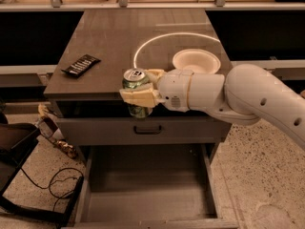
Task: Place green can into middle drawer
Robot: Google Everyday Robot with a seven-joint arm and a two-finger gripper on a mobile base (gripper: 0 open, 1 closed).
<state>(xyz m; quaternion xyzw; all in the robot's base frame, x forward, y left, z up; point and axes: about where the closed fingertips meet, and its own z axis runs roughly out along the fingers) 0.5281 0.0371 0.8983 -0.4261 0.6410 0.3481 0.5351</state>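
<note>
The green can [136, 82], green sides with a silver top and pull tab, is held upright in my gripper [143, 90], whose cream fingers [138, 97] are shut around its body. The can hangs in the air at the front edge of the cabinet top [109, 42], above the closed drawer front with a black handle [147, 129]. The middle drawer [147, 194] is pulled out below, a wide grey tray with a bare floor and low side walls. My white arm [248, 97] reaches in from the right.
A white bowl [196, 61] sits on the cabinet top at the right, just behind my wrist. A black flat object [81, 65] lies at the top's left. A dark bag and cables [43, 175] lie on the floor to the left of the drawer.
</note>
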